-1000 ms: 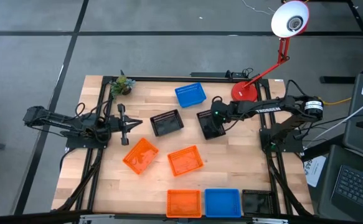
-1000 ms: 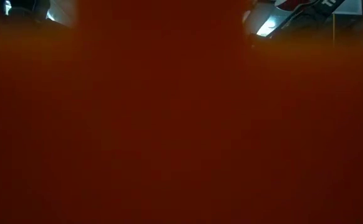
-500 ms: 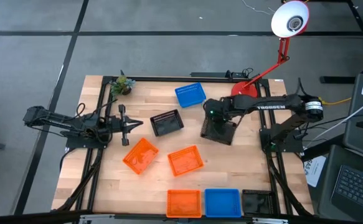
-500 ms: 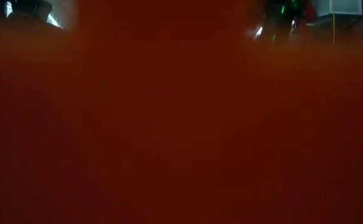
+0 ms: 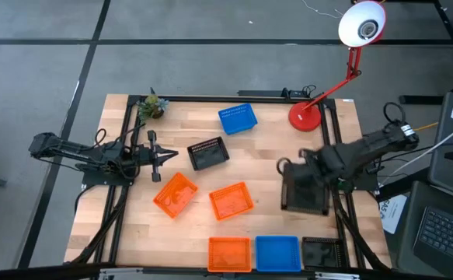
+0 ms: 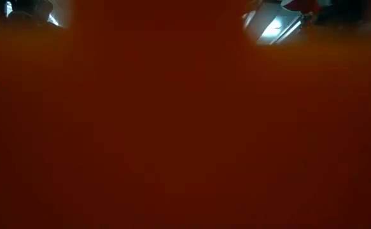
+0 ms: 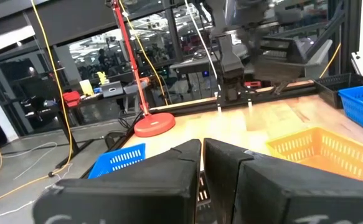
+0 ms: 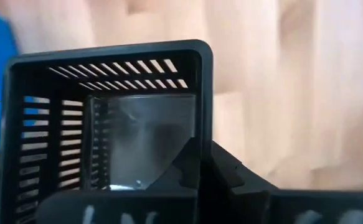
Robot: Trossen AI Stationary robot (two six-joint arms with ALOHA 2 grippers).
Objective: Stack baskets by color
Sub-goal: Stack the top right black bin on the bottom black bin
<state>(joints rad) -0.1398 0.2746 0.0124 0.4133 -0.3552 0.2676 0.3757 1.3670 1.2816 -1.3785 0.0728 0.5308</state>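
My right gripper is shut on a black basket and holds it above the table's right side. On the table lie a blue basket at the far middle, a black one, and two orange ones. Along the near edge stand an orange, a blue and a black basket. My left gripper waits shut and level at the table's left. An orange surface close to the lens fills the low view. My right gripper pinches one side wall of the black basket at its rim, with one finger inside the basket and the other outside. The fingers come from above, pointing down. The basket is lifted clear of the table with its open side up.
A red desk lamp stands with its base at the far right, its head above the table's corner. A small potted plant sits at the far left corner. Bare wood lies between the right arm and the near row.
My right gripper has risen and swung from the table's middle toward the right and near edges, turning as it went. The black basket, which stood on the wood, has gone with it and now hangs clear of the table.
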